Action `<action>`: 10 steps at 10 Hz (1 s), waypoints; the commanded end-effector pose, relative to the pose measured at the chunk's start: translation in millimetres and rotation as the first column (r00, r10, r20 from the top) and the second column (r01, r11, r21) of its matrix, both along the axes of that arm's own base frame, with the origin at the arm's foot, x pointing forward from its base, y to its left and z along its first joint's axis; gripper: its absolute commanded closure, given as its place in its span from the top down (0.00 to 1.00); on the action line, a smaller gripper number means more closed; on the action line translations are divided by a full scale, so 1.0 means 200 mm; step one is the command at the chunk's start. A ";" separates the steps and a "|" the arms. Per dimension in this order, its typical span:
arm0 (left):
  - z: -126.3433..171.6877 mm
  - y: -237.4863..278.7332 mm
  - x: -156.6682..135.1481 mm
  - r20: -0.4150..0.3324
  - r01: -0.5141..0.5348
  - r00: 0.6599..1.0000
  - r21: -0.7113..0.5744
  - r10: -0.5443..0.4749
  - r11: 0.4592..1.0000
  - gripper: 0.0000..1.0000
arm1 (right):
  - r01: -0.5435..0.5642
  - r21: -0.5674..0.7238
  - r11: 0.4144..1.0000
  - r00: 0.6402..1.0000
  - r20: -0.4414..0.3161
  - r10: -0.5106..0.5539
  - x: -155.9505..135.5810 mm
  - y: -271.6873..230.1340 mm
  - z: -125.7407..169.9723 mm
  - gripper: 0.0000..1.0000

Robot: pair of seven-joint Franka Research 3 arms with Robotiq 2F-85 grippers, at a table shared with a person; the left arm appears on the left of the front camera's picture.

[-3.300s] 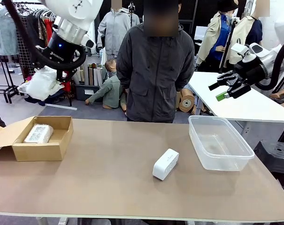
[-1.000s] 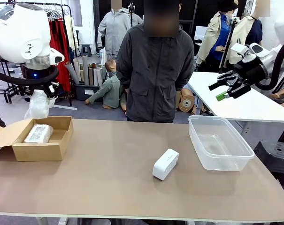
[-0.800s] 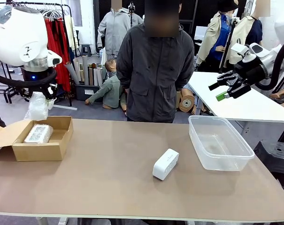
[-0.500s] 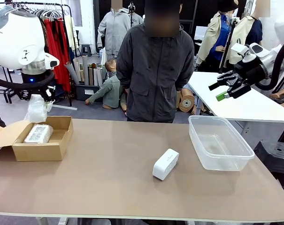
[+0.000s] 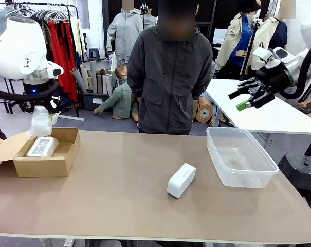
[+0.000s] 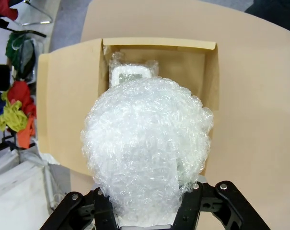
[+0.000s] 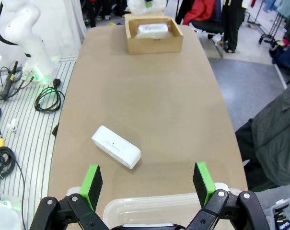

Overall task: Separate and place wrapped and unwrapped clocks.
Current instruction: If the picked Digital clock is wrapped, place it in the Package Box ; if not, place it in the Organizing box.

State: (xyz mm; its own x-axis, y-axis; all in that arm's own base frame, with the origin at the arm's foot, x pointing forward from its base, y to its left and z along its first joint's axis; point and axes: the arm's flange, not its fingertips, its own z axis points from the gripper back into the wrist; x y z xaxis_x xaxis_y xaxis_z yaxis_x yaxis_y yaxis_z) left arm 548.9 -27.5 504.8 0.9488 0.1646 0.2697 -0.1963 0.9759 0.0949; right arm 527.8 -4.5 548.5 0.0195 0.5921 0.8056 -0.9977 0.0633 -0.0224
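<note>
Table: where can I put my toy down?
Bare tabletop lies between the cardboard box and the unwrapped clock, and along the near edge. The clear tub is empty. The box is crowded: a wrapped clock inside, a second wrapped clock held above.

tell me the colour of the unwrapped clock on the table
White. The unwrapped clock shows best in the right wrist view.

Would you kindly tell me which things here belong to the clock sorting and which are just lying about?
Job: held wrapped clock; boxed wrapped clock; bare clock; likely cardboard box, clear tub.
Lying about: clothes rack; cardboard rolls; floor cables.
</note>
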 end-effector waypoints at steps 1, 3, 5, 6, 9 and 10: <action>-0.02 0.04 -0.01 0.023 0.030 0.999 -0.036 -0.030 0.999 0.00 | 0.001 0.002 1.000 1.000 0.004 -0.001 -0.01 0.00 0.01 1.00; -0.09 0.04 0.00 0.021 0.047 0.999 -0.061 -0.046 0.997 0.00 | 0.001 0.002 1.000 1.000 0.004 -0.001 -0.01 0.00 0.01 1.00; -0.17 0.05 0.01 0.008 0.080 0.997 -0.098 -0.080 0.992 0.00 | 0.001 0.002 1.000 1.000 0.004 -0.001 -0.01 0.00 0.01 1.00; -0.20 0.07 0.02 0.006 0.110 0.994 -0.123 -0.110 0.986 0.00 | 0.001 0.002 1.000 1.000 0.004 -0.001 -0.01 0.00 0.01 1.00; -0.30 0.13 0.06 0.013 0.134 0.991 -0.153 -0.134 0.979 0.00 | 0.001 0.002 1.000 1.000 0.004 -0.001 -0.01 0.00 0.01 1.00; -0.34 0.14 0.08 0.003 0.133 0.991 -0.164 -0.134 0.977 0.00 | 0.001 0.002 1.000 1.000 0.004 -0.001 -0.01 0.00 0.01 1.00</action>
